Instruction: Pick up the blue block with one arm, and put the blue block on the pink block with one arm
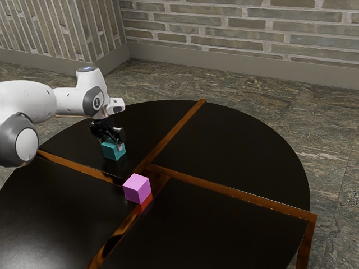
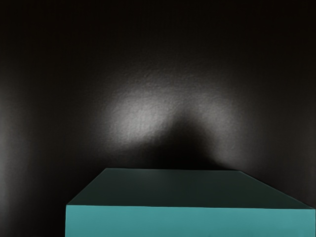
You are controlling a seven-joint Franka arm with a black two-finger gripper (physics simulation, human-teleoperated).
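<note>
1. Progress is early, as I judge it: my gripper [image 1: 113, 140] sits low over the top of the blue block [image 1: 114, 151], which is at about 10 o'clock from the crossing of the wooden strips [image 1: 224, 193] on the round black table [image 1: 235, 145].
2. Grip is the open question. I cannot tell whether my gripper has closed on the block or stands open around it.
3. Under my hand, the wrist view gives the blue block [image 2: 187, 210] very close, with its top face and one teal side in sight and dark tabletop beyond.
4. Height is also unclear. The block is either resting on the table or barely off it.
5. Pink block [image 1: 137, 188] lies near the blue one but apart from it, at about 5 o'clock in the exterior view, by the strip crossing. Its top face is bare, so nothing is stacked yet.
6. Remaining, by my reckoning, is nearly everything: make sure of the hold, lift, carry toward 5 o'clock, set the blue block squarely on the pink one and let go.
</note>
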